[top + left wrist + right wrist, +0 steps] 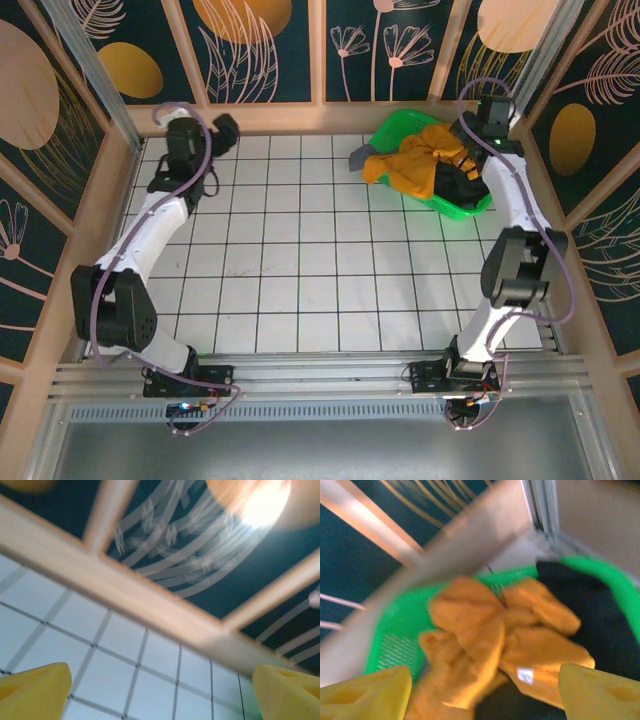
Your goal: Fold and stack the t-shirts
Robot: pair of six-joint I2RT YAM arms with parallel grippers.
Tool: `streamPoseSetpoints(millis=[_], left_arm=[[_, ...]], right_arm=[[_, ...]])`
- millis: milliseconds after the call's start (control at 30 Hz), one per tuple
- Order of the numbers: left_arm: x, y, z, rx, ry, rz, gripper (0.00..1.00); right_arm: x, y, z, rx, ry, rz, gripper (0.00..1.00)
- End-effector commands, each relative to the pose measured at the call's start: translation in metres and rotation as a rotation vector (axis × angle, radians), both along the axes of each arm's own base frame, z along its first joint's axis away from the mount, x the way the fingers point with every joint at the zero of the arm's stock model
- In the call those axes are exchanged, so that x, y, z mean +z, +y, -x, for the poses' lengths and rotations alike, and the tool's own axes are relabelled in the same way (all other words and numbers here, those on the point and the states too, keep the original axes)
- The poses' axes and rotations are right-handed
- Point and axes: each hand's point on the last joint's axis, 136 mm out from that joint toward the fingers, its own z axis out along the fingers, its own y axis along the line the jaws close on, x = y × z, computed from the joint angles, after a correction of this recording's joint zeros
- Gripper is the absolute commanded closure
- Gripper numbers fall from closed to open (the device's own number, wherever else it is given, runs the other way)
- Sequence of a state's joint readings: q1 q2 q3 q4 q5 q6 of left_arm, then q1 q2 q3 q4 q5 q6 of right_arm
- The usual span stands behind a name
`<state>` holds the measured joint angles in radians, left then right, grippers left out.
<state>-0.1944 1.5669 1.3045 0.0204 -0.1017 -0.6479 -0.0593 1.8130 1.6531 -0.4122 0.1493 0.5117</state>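
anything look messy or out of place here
Yes: the mustard-orange t-shirt is crumpled in the green basket at the far right, draping over its left rim, with a grey t-shirt poking out onto the table.

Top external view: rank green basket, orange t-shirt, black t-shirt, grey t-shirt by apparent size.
1. green basket
2. orange t-shirt
3. black t-shirt, partly buried
4. grey t-shirt, just a corner showing
The shirts are crumpled and overlapping, so this ranks visible area only.

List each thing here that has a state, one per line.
Green basket: upright, holding shirts.
Orange t-shirt: crumpled, unfolded, in basket.
Black t-shirt: crumpled, in basket.
Grey t-shirt: bunched at basket's left edge.
Left gripper: open, empty.
Right gripper: open, empty, over basket.
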Motion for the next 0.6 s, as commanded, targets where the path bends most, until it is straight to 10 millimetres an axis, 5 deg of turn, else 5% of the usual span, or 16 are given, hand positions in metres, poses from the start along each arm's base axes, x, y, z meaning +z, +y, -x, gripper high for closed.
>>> streamPoseSetpoints(millis=[0,167,400,567], left_arm=[[0.000,-0.055,0.016,-0.186,0.063,0.040,0.12],[-0.013,-0.088,0.031,-0.262,0.095,0.067,0.18],[-0.015,-0.093,0.043,-0.278,0.104,0.072,0.21],[-0.012,-0.091,0.046,-0.277,0.100,0.060,0.25]], right_arm=[[-0.032,0.006,0.007,0.024,0.155,-0.088,0.23],[-0.067,0.012,-0.017,0.039,0.214,-0.142,0.25],[-0.078,0.009,-0.041,0.033,0.200,-0.145,0.29],[-0.082,0.016,-0.050,0.067,0.197,-0.170,0.50]])
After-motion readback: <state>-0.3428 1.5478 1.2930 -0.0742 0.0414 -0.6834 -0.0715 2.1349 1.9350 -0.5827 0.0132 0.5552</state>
